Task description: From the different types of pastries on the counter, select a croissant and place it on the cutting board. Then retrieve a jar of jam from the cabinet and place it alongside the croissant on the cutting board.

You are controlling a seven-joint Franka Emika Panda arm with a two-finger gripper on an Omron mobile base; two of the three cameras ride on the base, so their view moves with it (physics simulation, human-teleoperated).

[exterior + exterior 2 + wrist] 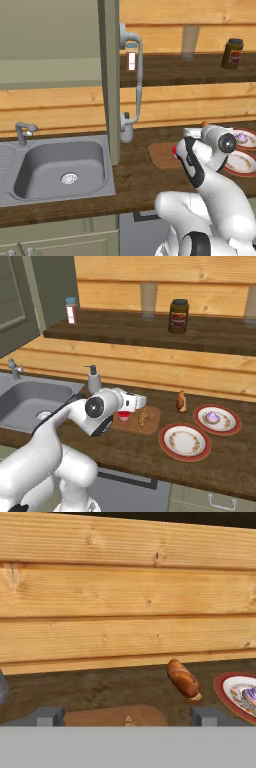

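Observation:
The cutting board (150,422) lies on the dark counter (125,451), and the small golden croissant (143,417) rests on it. To the croissant's left on the board stands the red jar of jam (123,416), half hidden by my hand. My gripper (127,717) hovers just above the board (100,717), open with nothing between its fingers (47,716), and points at the plank wall. An elongated brown pastry (183,678) lies on the counter near the wall. A purplish pastry (212,416) sits on a red-rimmed plate (230,426).
A second red-rimmed plate (184,441) lies right of the board. On the shelf stand a dark brown jar (178,316) and a blue-capped shaker (72,310). A soap dispenser (93,378) and the sink (60,167) are to the left, under the open cabinet door (109,75).

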